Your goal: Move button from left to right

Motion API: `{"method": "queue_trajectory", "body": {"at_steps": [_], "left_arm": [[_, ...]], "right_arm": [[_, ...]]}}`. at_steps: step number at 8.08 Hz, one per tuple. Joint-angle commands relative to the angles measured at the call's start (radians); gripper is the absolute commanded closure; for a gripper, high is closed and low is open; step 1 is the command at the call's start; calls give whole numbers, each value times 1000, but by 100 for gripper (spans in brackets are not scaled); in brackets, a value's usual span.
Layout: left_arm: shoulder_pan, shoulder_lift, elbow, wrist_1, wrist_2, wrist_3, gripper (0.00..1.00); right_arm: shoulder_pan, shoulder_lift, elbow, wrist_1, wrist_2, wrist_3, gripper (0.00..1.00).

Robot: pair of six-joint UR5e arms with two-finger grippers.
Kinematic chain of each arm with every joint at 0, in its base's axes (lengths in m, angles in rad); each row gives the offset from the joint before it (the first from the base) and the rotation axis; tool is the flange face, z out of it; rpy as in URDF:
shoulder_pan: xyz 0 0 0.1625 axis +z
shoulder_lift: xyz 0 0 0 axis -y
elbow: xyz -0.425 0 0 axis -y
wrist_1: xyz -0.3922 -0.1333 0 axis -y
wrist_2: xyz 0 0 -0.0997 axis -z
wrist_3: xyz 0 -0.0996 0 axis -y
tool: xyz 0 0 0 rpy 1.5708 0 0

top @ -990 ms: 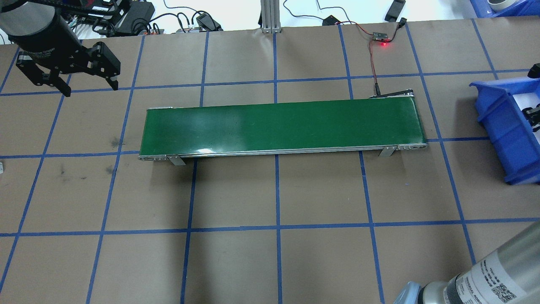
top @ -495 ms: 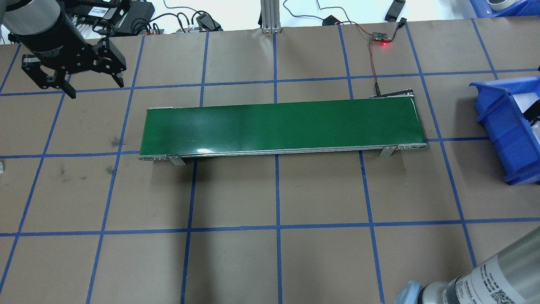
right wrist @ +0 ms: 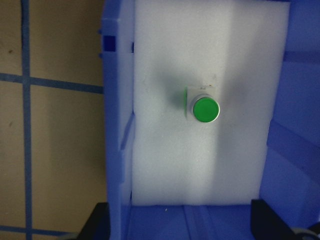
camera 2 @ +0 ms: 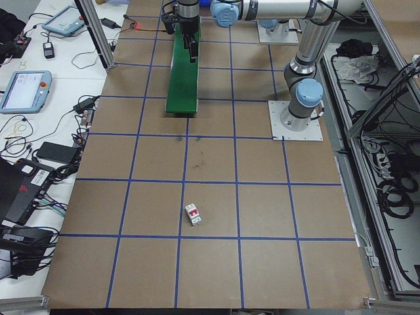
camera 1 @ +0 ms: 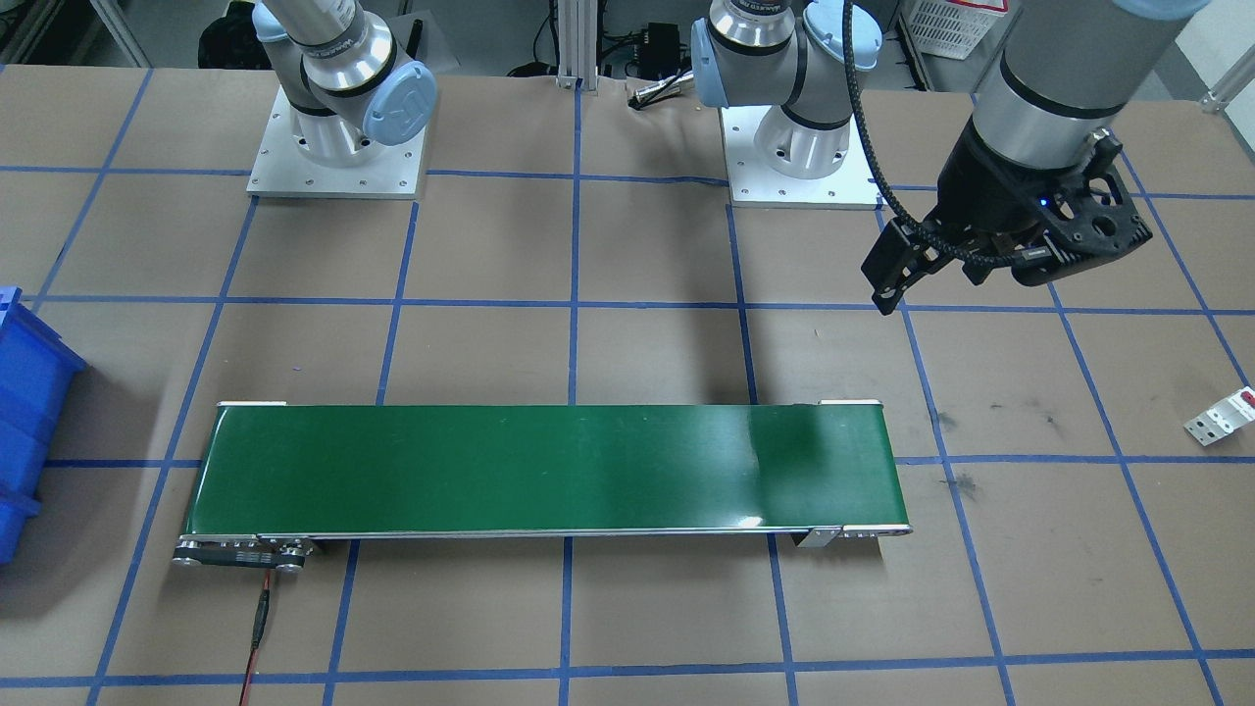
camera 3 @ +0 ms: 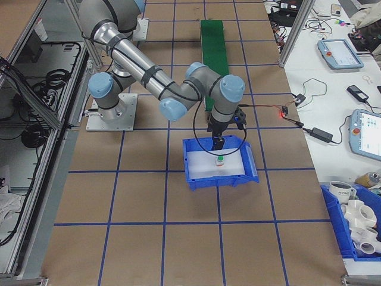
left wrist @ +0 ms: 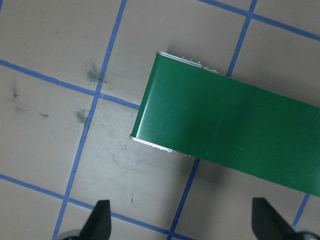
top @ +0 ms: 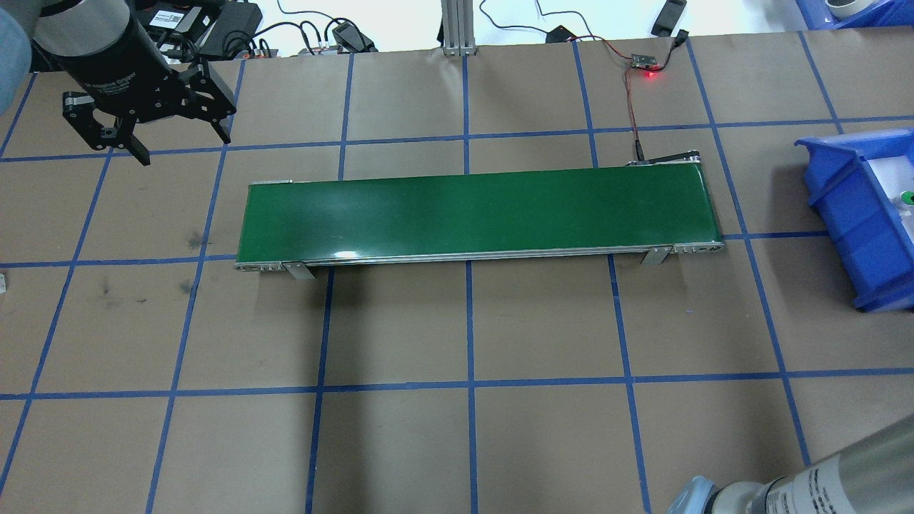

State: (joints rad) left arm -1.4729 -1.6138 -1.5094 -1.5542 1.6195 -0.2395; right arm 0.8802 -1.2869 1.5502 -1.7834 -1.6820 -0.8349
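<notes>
- Button (right wrist: 205, 110) sits upright on white foam in blue bin (right wrist: 115, 150), free of right gripper (right wrist: 185, 220), which hangs above w/ fingers spread, empty.
- Looks like drop-off done; next: retract right arm, no nudging bin.
- Farther off, conveyor (top: 475, 214) bare.
- Left gripper (top: 182, 139) wide apart, empty, beyond belt's left end.
- Front view cuts off bin contents; right wrist cam shows them.

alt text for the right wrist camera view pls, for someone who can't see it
Looking straight down from the wrist, a green-capped button sits alone on white foam padding inside a blue bin. The dark tips of two spread fingers show at the bottom corners, clear of the button, and brown table with blue tape lines runs along the left.
</notes>
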Motion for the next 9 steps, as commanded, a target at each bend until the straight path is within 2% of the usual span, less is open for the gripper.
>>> {"method": "queue_trajectory", "body": {"at_steps": [1, 3, 6, 7, 9], "left_arm": [[-13, 11, -3, -1, 2, -1, 0], [-32, 12, -2, -1, 3, -4, 0], [-35, 11, -3, -1, 5, -3, 0], [-35, 12, -5, -1, 5, -3, 0], [-35, 12, -5, 0, 7, -3, 0]], "right_arm": [[176, -136, 5, 113, 16, 237, 0], [361, -188, 5, 189, 18, 530, 0], [696, -216, 4, 177, 19, 880, 0], [770, -212, 4, 162, 28, 911, 0], [770, -207, 7, 163, 28, 895, 0]]}}
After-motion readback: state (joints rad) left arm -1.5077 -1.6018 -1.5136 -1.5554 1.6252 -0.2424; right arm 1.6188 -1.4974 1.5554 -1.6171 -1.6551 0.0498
